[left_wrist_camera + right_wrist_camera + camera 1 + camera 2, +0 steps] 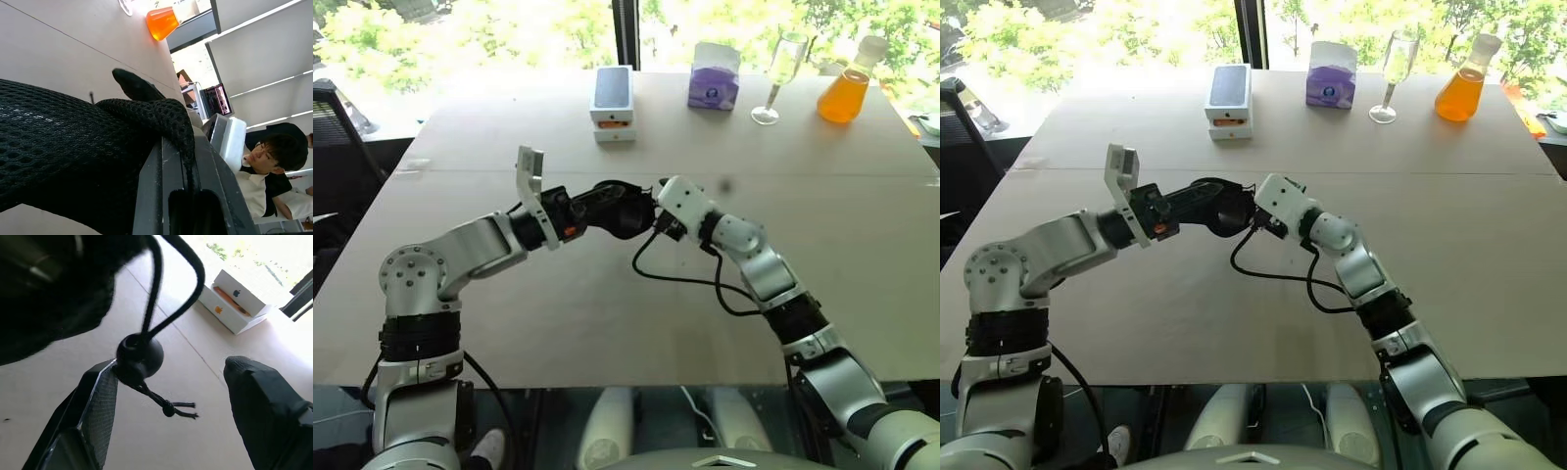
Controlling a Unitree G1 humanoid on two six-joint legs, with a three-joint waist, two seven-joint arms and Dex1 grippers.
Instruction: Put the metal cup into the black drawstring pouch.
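Observation:
My left gripper (597, 204) is shut on the black drawstring pouch (625, 209) and holds it up above the middle of the table (587, 323). In the left wrist view the mesh fabric of the pouch (73, 161) is pinched between the fingers of the left gripper (183, 152). My right gripper (656, 213) is right beside the pouch, open. In the right wrist view the pouch's cord with its round stopper (139, 355) and knotted end hangs between the fingers of the right gripper (171, 372), against one finger (100, 396). The metal cup is hidden.
Along the far edge stand a white phone box (613, 103), a purple tissue box (714, 76), a tall stemmed glass (781, 73) and an orange flask (847, 90). A black cable (675, 279) loops under my right arm. A person (274, 156) sits off to the side.

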